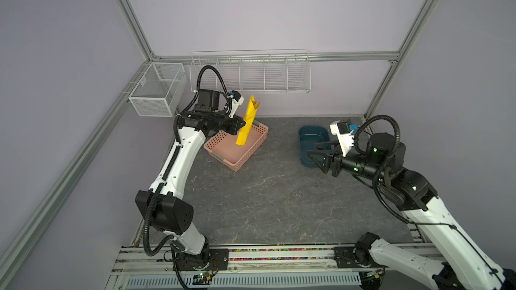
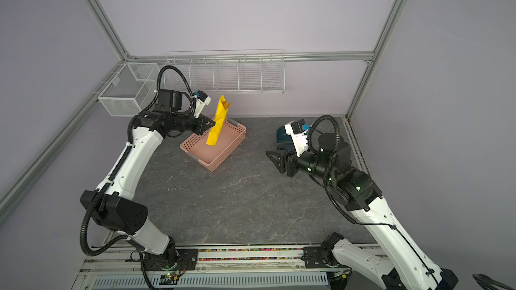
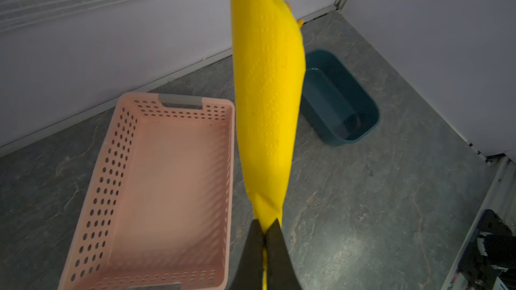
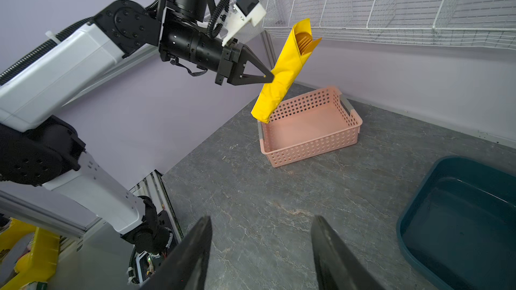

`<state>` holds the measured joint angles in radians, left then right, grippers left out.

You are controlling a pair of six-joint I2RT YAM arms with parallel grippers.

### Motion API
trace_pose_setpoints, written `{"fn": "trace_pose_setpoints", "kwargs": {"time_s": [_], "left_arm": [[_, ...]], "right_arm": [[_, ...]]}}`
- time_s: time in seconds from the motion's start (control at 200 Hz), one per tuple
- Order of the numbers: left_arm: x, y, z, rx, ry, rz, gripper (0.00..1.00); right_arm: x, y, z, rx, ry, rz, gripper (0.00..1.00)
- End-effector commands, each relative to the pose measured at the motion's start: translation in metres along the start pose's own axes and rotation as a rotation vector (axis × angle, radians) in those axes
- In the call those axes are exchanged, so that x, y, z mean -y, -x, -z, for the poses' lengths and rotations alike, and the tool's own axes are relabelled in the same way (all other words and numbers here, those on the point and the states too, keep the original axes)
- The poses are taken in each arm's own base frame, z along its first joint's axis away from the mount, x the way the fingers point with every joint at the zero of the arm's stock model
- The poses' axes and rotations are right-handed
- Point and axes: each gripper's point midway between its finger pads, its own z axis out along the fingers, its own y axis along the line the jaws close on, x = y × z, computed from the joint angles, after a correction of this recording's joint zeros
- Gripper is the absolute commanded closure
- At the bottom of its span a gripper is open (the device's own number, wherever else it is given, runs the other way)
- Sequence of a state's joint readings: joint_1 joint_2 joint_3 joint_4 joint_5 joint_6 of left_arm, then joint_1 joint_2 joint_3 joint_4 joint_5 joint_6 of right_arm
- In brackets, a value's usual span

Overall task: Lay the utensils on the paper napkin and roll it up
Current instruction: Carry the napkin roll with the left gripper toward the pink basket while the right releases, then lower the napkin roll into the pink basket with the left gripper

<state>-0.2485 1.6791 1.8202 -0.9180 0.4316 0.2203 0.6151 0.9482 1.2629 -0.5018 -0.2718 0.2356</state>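
While the left pincer point(image 4: 271, 77) is clamped on the rolled yellow napkin point(image 4: 287, 62) at mid-length, utensils point(image 4: 303, 42) peek from the end above it and a pink basket point(image 4: 310, 142) sits below. The right pincer point(image 4: 261, 220) stands apart, empty, beside a blue tub point(image 4: 413, 213).

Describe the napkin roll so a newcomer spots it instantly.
Find the pink perforated basket near the back wall, left of centre in both top views. Above it the left gripper pinches a bright yellow napkin roll, tilted in mid-air. Unlike the basket and teal tub, it shows orange-gold utensils at its open top.
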Motion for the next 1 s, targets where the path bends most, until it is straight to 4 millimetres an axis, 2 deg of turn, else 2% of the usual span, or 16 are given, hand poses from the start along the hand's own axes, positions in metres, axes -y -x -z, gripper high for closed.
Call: {"fn": "trace_pose_setpoints", "kwargs": {"time_s": [0.0, 0.16, 0.35, 0.535, 0.78, 0.995], "left_arm": [[-0.037, -0.028, -0.013, -0.122, 0.107, -0.002, 1.00], [-0.067, -0.045, -0.040, -0.215, 0.112, 0.075, 1.00], [-0.080, -0.067, -0.081, -0.325, 0.031, 0.132, 1.00], [-0.076, -0.087, -0.107, -0.357, -0.141, 0.265, 1.00], [-0.085, -0.122, -0.125, -0.454, -0.110, 0.344, 1.00], [-0.072, -0.134, -0.136, -0.439, -0.185, 0.452, 1.00]], "right_arm": [[0.002, -0.006, -0.001, -0.013, 0.006, -0.019, 0.40], [0.003, -0.009, -0.002, -0.025, 0.005, -0.028, 0.41], [0.003, -0.010, 0.003, -0.017, -0.001, -0.036, 0.41], [0.003, -0.011, 0.005, -0.018, -0.006, -0.036, 0.41], [0.001, -0.012, 0.005, -0.020, 0.007, -0.049, 0.41], [0.001, -0.013, 0.008, -0.014, 0.006, -0.053, 0.42]]}}
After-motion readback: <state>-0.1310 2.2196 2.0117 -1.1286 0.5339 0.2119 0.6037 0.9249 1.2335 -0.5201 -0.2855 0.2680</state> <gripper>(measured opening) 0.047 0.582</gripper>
